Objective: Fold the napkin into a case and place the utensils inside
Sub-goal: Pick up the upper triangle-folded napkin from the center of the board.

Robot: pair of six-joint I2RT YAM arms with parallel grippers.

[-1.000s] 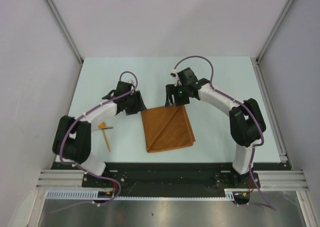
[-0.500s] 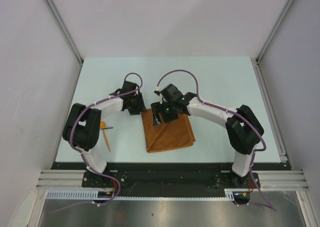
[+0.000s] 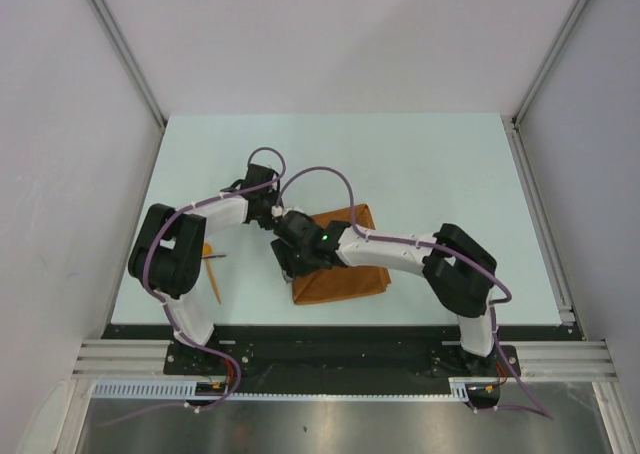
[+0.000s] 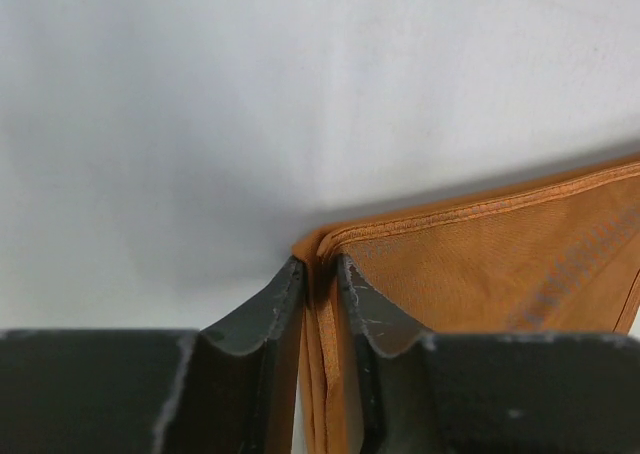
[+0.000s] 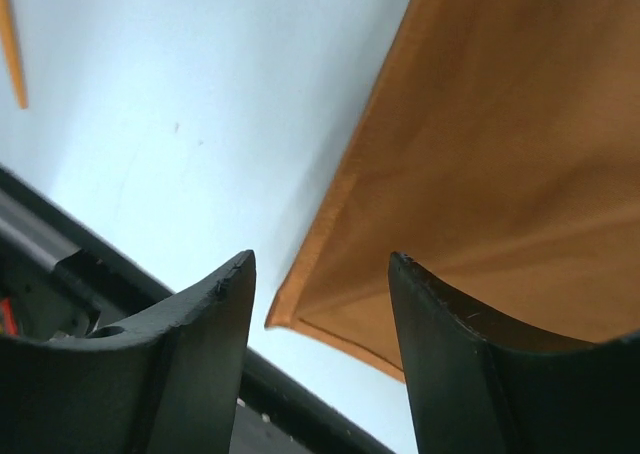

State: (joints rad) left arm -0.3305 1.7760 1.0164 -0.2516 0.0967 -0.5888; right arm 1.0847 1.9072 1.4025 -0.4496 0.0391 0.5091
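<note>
On a pale blue-green table [image 3: 450,164], boxed in by plain grey-white walls [image 3: 350,34] and slim metal posts [image 3: 120,49], two robot arms bent over one napkin [image 3: 345,282]. Two utensils lay well apart from it, beside the left arm: an orange spoon [image 3: 205,251] and a slim grey stick-like piece [image 3: 214,282]. The napkin, a matte rust-orange cloth folded into layered thickness with a stitched hem, sat toward the near middle of the table. The left gripper [image 4: 318,266] pinched the cloth's far-left corner, its jaws narrow with the layers between them. The right gripper [image 5: 320,264] hung over the near-left corner, jaws apart and holding nothing.
</note>
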